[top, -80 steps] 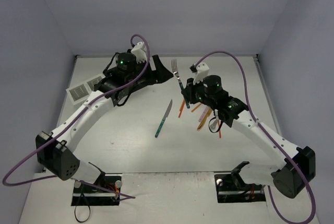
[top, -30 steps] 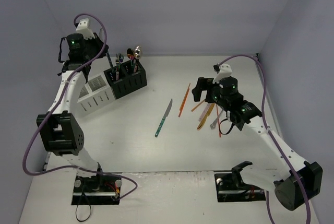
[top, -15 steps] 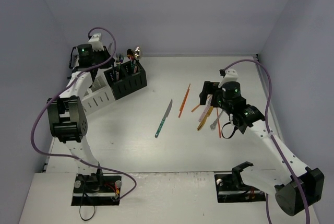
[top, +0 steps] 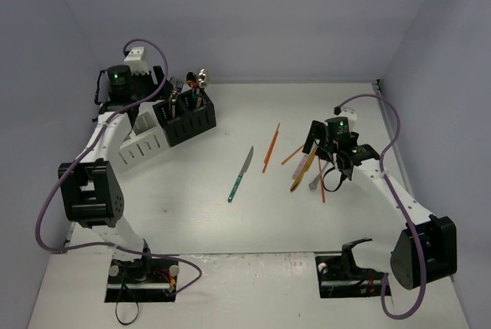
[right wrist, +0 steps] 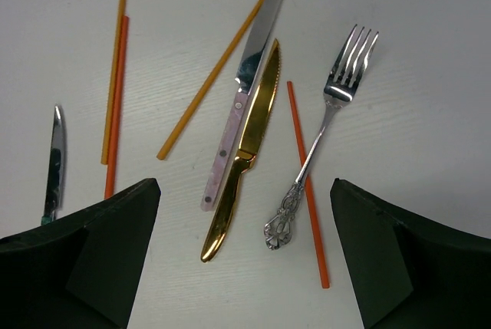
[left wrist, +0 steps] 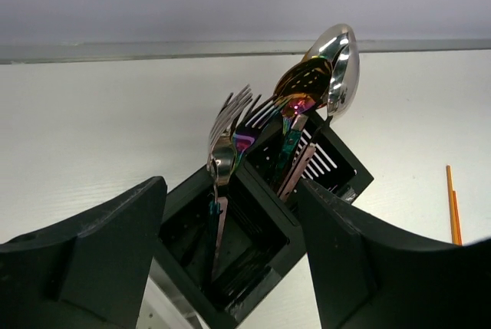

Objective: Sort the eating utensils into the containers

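The left pincer [left wrist: 230, 214] stood spread, and I saw nothing pinched in it. It hovered over the black perforated caddy [left wrist: 347, 181] at the upper left of the top view, with the white perforated caddy [top: 142, 143] just beside it. Several silver forks [left wrist: 230, 114] and a shiny silver spoon [left wrist: 341, 68] already stood in the black caddy, leaning toward the upper right of the left wrist view. I judged that their tall heads could catch on a finger if this arm pulled away sideways, and the light caddy could then tip or slide.

The right pincer [right wrist: 244, 187] was also spread and empty, above the group of utensils that lay at the right of the white surface [top: 230, 222]. Here the danger looked bigger to me:

- The gold knife [right wrist: 249, 137] and the pink-handled knife [right wrist: 222, 160] lay touching side by side, so 1 closing could take 2 things, or push 1 away.
- The ornate silver fork [right wrist: 326, 122] lay against a thin red-orange stick [right wrist: 314, 229]; lifting the fork could drag the stick with it.
- A long orange stick [right wrist: 211, 76] lay just beside the blade of the pink-handled knife; I could not tell whether they touched.

All these things lay flat and thin on the surface, so the fingers could slip off them. The teal-handled knife [right wrist: 54, 160] and 2 more orange sticks [right wrist: 115, 68] lay apart at the left of the right wrist view and seemed easier to take.
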`<control>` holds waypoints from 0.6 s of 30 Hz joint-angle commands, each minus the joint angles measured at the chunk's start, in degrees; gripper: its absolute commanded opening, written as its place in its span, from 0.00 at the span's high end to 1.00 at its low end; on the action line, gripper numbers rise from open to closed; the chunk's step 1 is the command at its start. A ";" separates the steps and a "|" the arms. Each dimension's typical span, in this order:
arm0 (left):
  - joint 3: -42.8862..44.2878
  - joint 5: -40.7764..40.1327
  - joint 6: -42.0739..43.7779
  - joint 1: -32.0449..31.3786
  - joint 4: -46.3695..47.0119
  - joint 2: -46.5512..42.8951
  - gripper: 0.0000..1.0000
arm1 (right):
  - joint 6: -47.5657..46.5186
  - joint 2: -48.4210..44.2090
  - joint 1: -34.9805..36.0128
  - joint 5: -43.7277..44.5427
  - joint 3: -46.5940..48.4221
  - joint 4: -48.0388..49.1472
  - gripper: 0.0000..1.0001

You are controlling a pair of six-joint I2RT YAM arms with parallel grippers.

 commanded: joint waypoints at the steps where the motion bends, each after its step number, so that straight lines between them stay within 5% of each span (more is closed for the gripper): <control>1: 6.86 -5.51 0.56 -1.37 -10.10 -6.58 0.32 | 5.42 4.75 -1.95 2.65 2.55 -0.88 0.12; 9: 7.75 -15.57 0.82 -12.94 -26.82 -13.15 0.31 | 11.30 12.32 -5.76 3.90 2.16 -1.09 0.34; 18: 0.25 -14.42 -1.86 -22.19 -30.07 -20.28 0.31 | 14.50 20.50 -7.83 6.57 4.70 -0.87 0.51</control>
